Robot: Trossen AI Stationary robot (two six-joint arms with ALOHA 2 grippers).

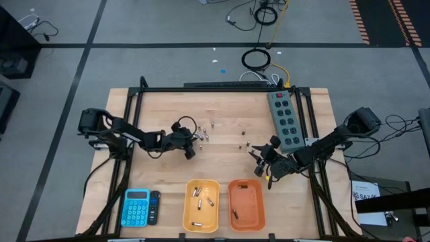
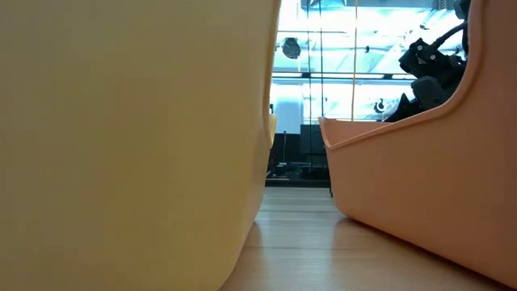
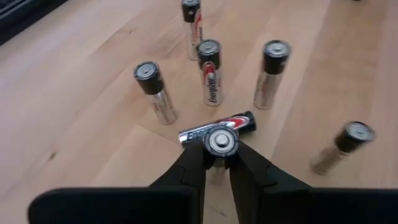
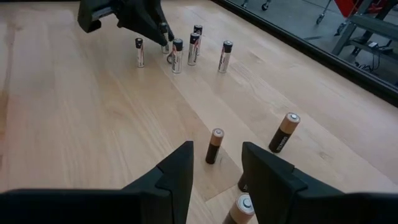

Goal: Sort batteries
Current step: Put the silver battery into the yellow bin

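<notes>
Silver-and-black cylindrical batteries [image 3: 209,81] stand upright in a loose cluster on the light wooden table [image 1: 161,107], toward its far middle; one of the same kind lies on its side [image 3: 217,126] among them. A second, smaller group of copper-and-black cylindrical batteries [image 4: 214,145] stands right of centre, well apart from the first.

Left gripper [image 3: 216,163]: down in the silver cluster, jaws closed on one upright silver battery [image 3: 222,142], whose end cap faces the wrist camera just in front of the fallen cell. High view places this gripper [image 1: 189,145] left of the cluster.

Right gripper [image 4: 216,163]: low over the copper group, jaws apart and holding nothing; one copper cell stands between and just beyond the fingertips, another [image 4: 283,132] tilts off to one side.

At the near edge of the table: a yellow rectangular plastic tray [image 1: 202,206] containing several silver batteries, and beside it an orange rectangular plastic tray [image 1: 246,204] containing what look like two dark batteries, too small to be sure. Low view is filled by the walls of these two trays.

Left of the trays: a blue calculator [image 1: 136,207] with a small dark remote-like device [image 1: 154,206] touching its side. A grey power strip [image 1: 284,117] lies at the far right of the table.
</notes>
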